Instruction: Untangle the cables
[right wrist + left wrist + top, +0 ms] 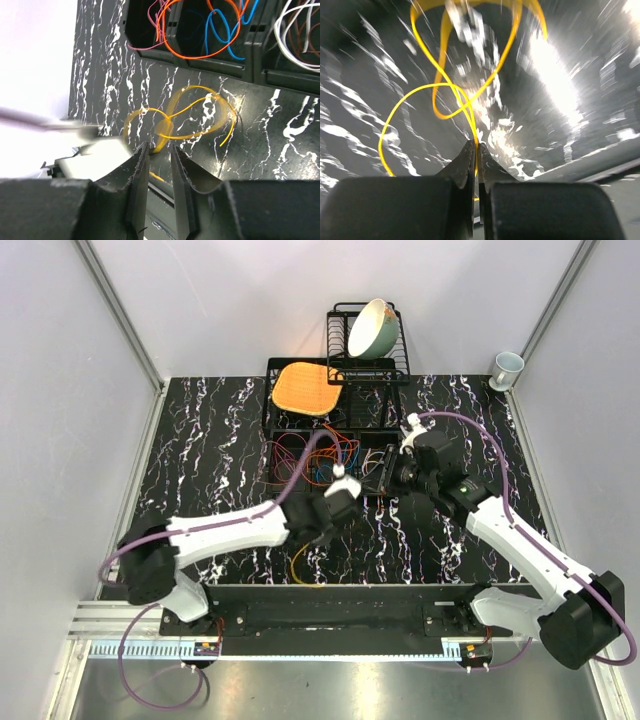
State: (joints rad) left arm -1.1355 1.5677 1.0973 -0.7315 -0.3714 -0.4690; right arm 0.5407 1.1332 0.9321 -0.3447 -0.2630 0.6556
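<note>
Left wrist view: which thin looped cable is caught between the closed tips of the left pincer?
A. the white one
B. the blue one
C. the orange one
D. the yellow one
D: the thin yellow looped cable runs straight down into the shut tips of the left pincer; no other cable shows in this view.

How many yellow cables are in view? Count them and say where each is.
1: the yellow cable, looped on the marble table, pinched in the left gripper. Others may be hidden.
</note>
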